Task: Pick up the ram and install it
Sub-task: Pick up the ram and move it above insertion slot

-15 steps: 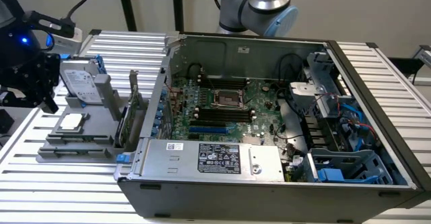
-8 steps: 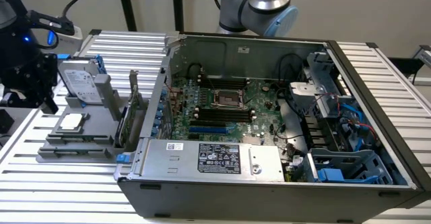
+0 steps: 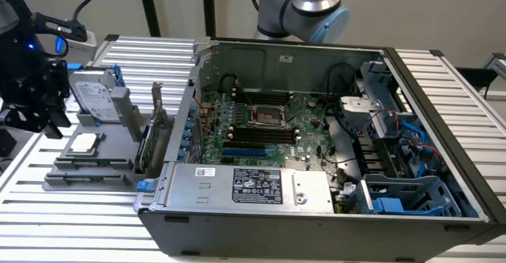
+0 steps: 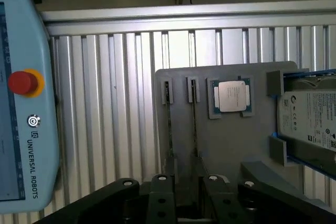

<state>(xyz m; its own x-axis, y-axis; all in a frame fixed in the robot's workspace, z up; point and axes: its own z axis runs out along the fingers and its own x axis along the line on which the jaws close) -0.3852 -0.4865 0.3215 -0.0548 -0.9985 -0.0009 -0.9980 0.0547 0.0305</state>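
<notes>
Two thin dark strips stand on edge in narrow slots of the grey tray, and the one farther from the processor chip is taken here as the ram. It is seen edge-on, so its chips and colour are hard to make out. The claw hangs just over the near end of those slots, cut off by the picture's border (only its black linkage and four pale pins show), and it is open only a little. In the exterior view the claw is a dark mass at that view's left, above the tray on the ribbed metal bench. The open computer case sits just beside the tray, its long black slots lying on the motherboard. A pale blue pendant reads "UNIVERSAL ROBOTS" beneath a red button. The hard drive carries a white label too small to read, as does the power supply.
</notes>
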